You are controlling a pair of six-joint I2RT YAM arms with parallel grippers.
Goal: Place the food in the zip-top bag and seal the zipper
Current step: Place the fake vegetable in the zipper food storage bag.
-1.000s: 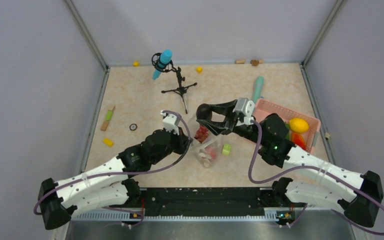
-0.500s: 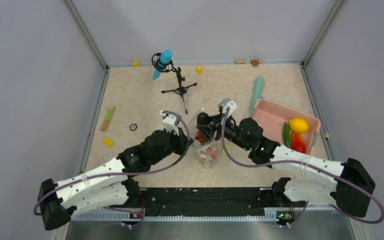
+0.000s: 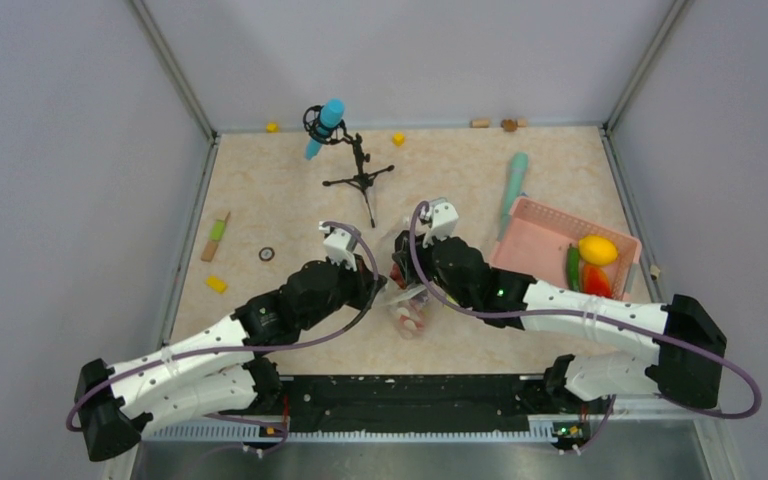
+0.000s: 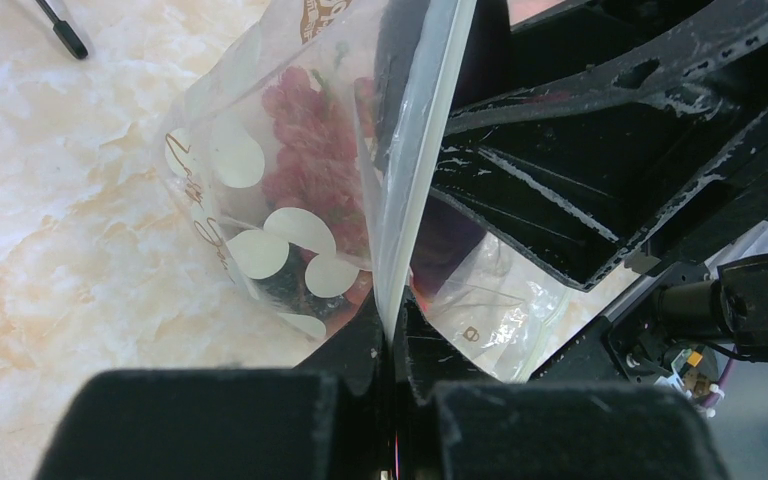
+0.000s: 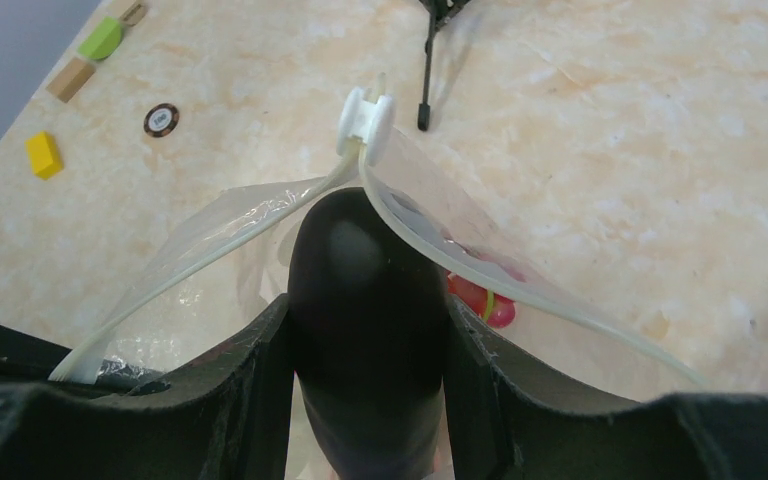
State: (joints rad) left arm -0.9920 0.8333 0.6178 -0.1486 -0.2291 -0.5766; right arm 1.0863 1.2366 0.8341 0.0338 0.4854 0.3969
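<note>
The zip-top bag (image 3: 412, 308) lies mid-table, clear with white dots (image 4: 260, 250). A red grape bunch (image 4: 310, 150) and red pieces (image 5: 480, 297) are inside. My left gripper (image 3: 378, 286) is shut on the zipper (image 4: 415, 170), the white strip, in the left wrist view (image 4: 392, 335). My right gripper (image 3: 403, 262) is shut on a smooth dark purple food piece (image 5: 365, 290), held in the open bag mouth between the two zipper strips (image 5: 480, 275). The white slider (image 5: 365, 120) sits at the mouth's far end. A lemon (image 3: 598, 249), green vegetable (image 3: 572, 266) and red piece (image 3: 596, 283) lie in the basket.
The pink lattice basket (image 3: 545, 232) stands to the right. A microphone on a tripod (image 3: 345, 150) stands behind the bag. A teal cylinder (image 3: 516, 175), yellow blocks (image 3: 217, 284) (image 3: 398, 138), a green-and-wood stick (image 3: 218, 237) and a small ring (image 3: 266, 254) lie around.
My right gripper has moved slightly left at the bag and holds the dark purple piece in its mouth. Its arm now covers the lime-green cube. The left arm has stayed.
</note>
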